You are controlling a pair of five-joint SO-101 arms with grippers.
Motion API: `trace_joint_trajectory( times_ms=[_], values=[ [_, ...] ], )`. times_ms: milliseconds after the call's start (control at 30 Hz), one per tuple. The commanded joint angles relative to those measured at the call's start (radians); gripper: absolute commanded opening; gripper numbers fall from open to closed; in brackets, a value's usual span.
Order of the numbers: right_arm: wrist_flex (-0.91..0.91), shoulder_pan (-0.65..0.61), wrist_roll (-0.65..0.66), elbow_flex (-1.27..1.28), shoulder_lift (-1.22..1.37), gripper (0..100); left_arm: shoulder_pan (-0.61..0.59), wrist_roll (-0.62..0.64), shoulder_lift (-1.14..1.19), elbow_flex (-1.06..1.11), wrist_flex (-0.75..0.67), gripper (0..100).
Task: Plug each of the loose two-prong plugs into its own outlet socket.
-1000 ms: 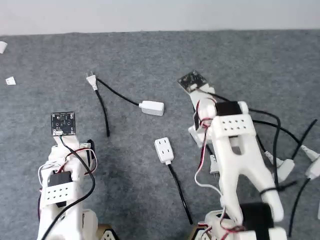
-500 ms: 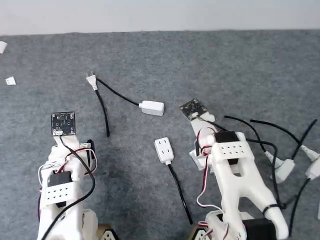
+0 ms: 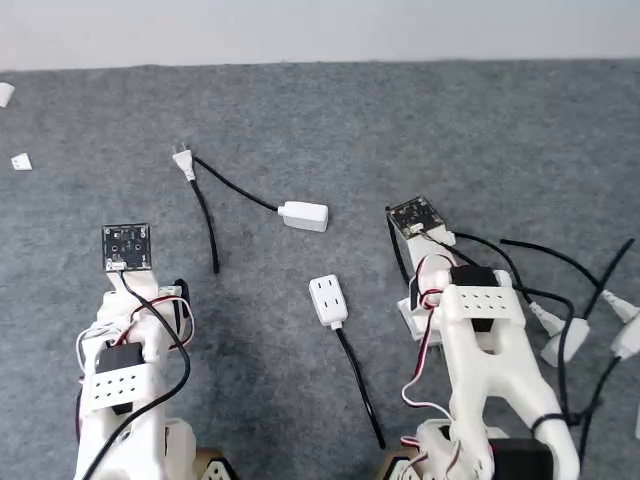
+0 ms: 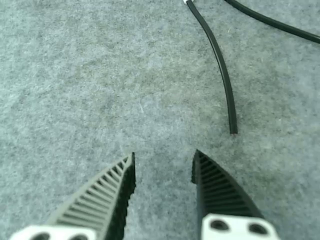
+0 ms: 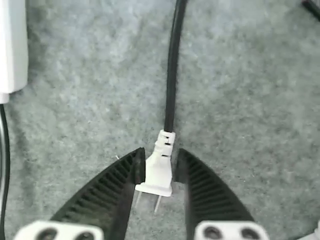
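Right tool: I am holding my right gripper [image 5: 159,156] part open around the white two-prong plug [image 5: 159,175], with its black rubber cord [image 5: 172,65] running away from my fingers.
Left tool: I am holding my left gripper [image 4: 163,159] released, jaws apart, over the grey felt mat [image 4: 75,75] near a loose black cable end [image 4: 222,75].
Socket: the white rectangular outlet socket [image 3: 328,298] is lying between my arms.

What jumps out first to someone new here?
The right gripper is part open around a white two-prong plug, its black cable trailing away over the grey mat. The left gripper hangs open above bare mat. At the middle of the high view lies a white outlet socket with nothing plugged in.
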Motion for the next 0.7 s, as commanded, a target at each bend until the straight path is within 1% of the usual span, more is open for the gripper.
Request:
trace_joint_trajectory(
  times_ms=[0, 100, 200, 433, 667],
  values=[
    [-0.042, 0.001, 0.011, 0.017, -0.031, 15.0, -0.006, -0.008, -0.018, -0.035, -0.020, 18],
    [-0.107, 0.005, 0.011, 0.052, -0.030, 12.5, -0.006, -0.008, -0.018, -0.035, -0.020, 18],
    [-0.128, 0.005, 0.011, 0.052, 0.010, 12.8, -0.006, -0.008, -0.018, -0.035, -0.020, 18],
    [-0.070, 0.007, 0.008, -0.078, 0.176, 12.2, -0.006, -0.008, -0.018, -0.035, -0.020, 18],
    [-0.104, 0.024, 0.008, -0.115, 0.197, 12.2, -0.006, -0.008, -0.018, -0.035, -0.020, 18]
  ],
)
